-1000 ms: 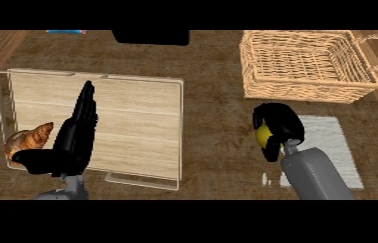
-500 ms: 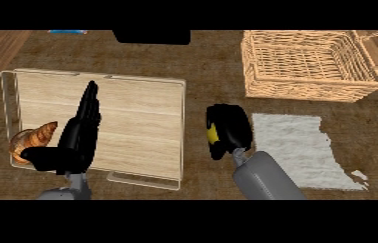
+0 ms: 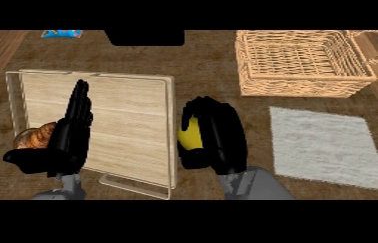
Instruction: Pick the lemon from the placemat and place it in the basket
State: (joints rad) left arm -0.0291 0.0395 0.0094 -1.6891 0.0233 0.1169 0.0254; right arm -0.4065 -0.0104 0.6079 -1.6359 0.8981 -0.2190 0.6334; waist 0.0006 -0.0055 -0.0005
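Lemon (image 3: 190, 136) off placemat (image 3: 325, 147), inside right hand (image 3: 225, 132), fingers curled round it, between wooden board (image 3: 125, 117) and placemat. Likely light, firm, waxy, prone to roll; hold round middle. Basket (image 3: 303, 62) well apart. Left hand (image 3: 70, 132) rests spread.

A dark brown wood-grain counter (image 3: 210, 69) fills the view. At about 9 o'clock from the middle lies a large rectangular tray (image 3: 125, 122) with a pale wooden floor and a clear raised rim (image 3: 172, 137). Its long sides run roughly from 12 to 6 o'clock. A golden-brown croissant (image 3: 34, 136) sits at about 8 o'clock on the tray, close against the left wall, and only part of it shows. At 11 o'clock of the view, on the far edge, is a small blue item (image 3: 62, 34), too cut off to identify. A black block (image 3: 144, 37) sits at 12 o'clock on the same edge, well apart from the tray.
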